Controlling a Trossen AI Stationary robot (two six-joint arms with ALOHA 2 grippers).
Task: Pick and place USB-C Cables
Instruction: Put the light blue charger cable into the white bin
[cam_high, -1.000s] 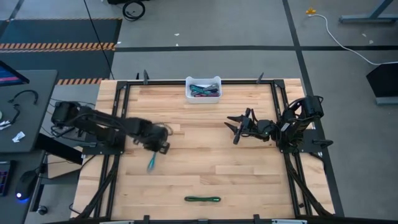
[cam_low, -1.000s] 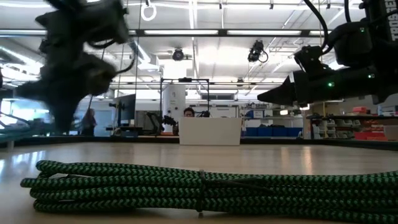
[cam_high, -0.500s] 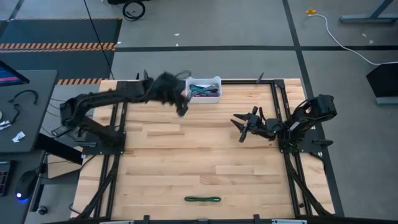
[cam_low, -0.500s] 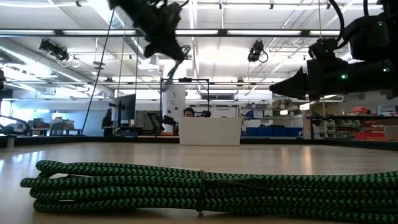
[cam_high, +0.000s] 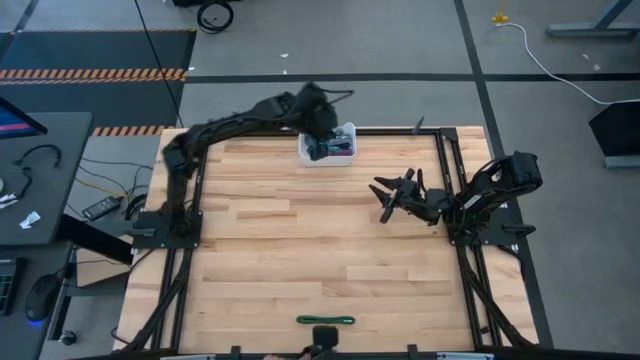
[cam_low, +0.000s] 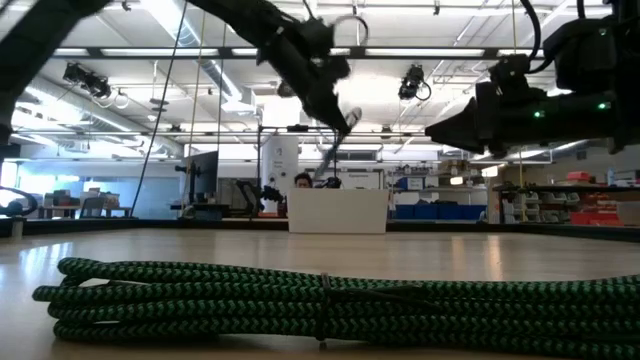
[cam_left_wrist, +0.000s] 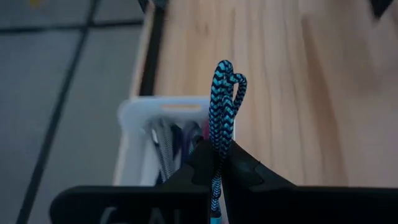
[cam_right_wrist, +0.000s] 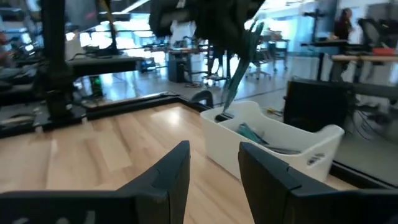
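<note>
Table (cam_high: 300, 240) space has been crossed within a second: the left gripper (cam_high: 322, 120), earlier low over the left boards, is now held above the white bin (cam_high: 341, 131) at the far edge, pinching a teal cable (cam_left_wrist: 222, 109) that dangles over it. Release is judged imminent. The right gripper (cam_high: 390, 197) is hovered mid-table, fingers spread, empty. A green cable (cam_high: 325, 320) is left near the front edge.

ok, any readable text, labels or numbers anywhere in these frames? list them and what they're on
None readable.
White bin: no label visible on it.
Teal cable in the left gripper: no marking.
Green cable on the table: no tag.
Shelves and signs in the room behind: too small and blurred to read.
</note>
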